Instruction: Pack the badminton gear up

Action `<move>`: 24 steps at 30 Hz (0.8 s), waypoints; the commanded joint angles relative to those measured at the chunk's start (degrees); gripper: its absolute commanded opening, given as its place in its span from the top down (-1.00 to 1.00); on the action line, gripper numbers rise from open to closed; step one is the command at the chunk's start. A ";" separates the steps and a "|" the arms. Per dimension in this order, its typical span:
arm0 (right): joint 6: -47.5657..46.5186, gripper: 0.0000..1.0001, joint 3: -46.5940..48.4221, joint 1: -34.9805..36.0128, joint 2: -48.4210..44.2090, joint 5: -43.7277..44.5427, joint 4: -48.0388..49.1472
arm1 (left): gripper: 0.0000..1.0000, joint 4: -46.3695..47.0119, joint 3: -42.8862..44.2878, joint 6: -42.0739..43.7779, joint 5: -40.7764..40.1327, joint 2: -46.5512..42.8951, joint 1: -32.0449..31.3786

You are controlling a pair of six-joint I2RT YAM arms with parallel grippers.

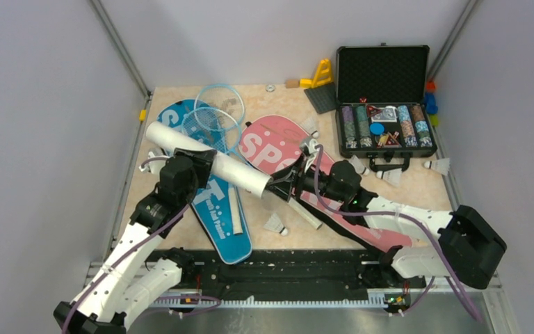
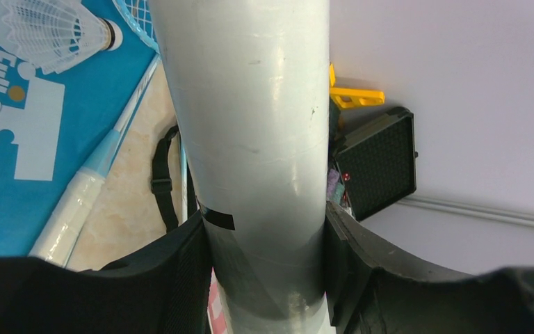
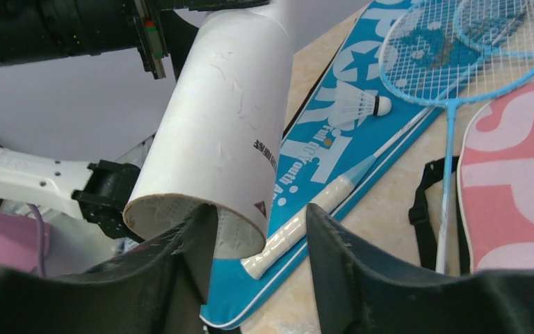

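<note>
Subject: white tube (image 1: 240, 174). It is off the bench, slanting from the far-left corner down toward the middle, above the blue SPORT cover (image 1: 217, 212). Its open mouth faces my right arm.

Handling, my estimate: hollow and thin-walled, so light, but it would dent under a hard squeeze. The skin is smooth and scuffed, and it could slide or turn in the pads if loaded from one end. The best hold is around the barrel, away from the unsupported rim.

Left gripper (image 2: 268, 271): clamped across the tube's barrel, one pad on each side, no gap visible. This arm carries the whole tube.

Right gripper (image 3: 261, 229): fingers spread, the tube's rim between them. It sits at the tube's mouth with one finger overlapping the rim in the wrist view. I cannot tell whether it touches. Something pale shows inside the mouth, but I cannot identify it.

Nearby: one shuttlecock (image 3: 358, 104) lies on the blue cover, and another (image 1: 275, 224) lies on the bare bench toward the near edge. Both look fragile at the skirt, so I would grip them at the cork.
</note>
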 commanded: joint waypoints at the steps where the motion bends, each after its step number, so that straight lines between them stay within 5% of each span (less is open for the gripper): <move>1: 0.19 0.22 3.55 0.64 1.32 -2.12 7.81 | 0.37 4.90 0.01 -1.61 2.46 0.58 0.26; 5: 1.89 1.00 3.10 0.60 -0.56 1.01 8.28 | -0.25 3.70 0.35 0.57 3.10 1.25 0.30; 8: 4.23 1.00 5.25 0.62 -3.16 8.16 -1.57 | -0.93 2.12 0.81 6.96 3.13 1.07 0.26; 13: 6.17 1.00 11.16 0.32 -5.73 20.61 -16.95 | -0.97 -4.42 4.65 23.81 7.33 0.87 0.26; 18: 9.03 1.00 17.63 -3.66 -4.65 17.41 -27.83 | -0.97 -9.46 5.23 36.06 13.71 -2.03 0.27; 21: 9.39 1.00 21.10 -6.04 -1.96 10.84 -31.70 | -0.97 -2.35 3.00 42.64 20.16 -5.99 0.26; 24: 8.28 1.00 24.87 -6.54 0.51 7.39 -37.12 | -0.97 11.09 -0.46 56.59 36.10 -9.17 0.26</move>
